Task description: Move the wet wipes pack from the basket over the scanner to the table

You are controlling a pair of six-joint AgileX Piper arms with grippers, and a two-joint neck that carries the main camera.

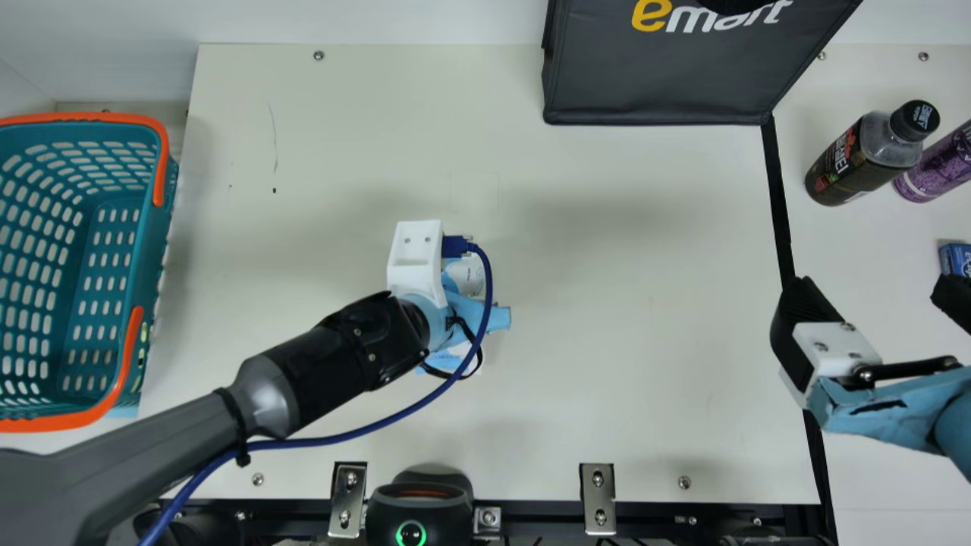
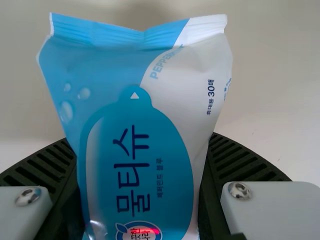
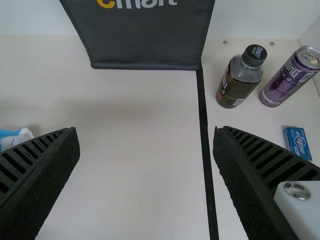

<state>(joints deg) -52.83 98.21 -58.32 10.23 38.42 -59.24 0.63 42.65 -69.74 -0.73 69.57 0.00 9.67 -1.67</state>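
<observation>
Around mid-table in the main view is my left gripper (image 1: pixel 463 311), with the blue and white wet wipes pack (image 1: pixel 464 274) partly hidden under it. The left wrist view has the wipes pack (image 2: pixel 135 115) face up to the camera, pinched at its sides by my left gripper (image 2: pixel 140 170). My right gripper (image 1: pixel 880 294) stands open at the right of the main view, nothing between its fingers. Seen from its wrist, the right gripper (image 3: pixel 146 132) has its fingers wide apart, and an end of the wipes pack (image 3: pixel 24 136) shows beyond one finger.
The teal basket (image 1: pixel 155 250) with orange handles stands at the left. The scanner (image 1: pixel 421 497) is at the table's front edge. A black bag (image 1: pixel 667 83) is at the back; a dark bottle (image 1: pixel 853 159), a purple can (image 1: pixel 937 167) and a small blue pack (image 1: pixel 956 259) lie rightward.
</observation>
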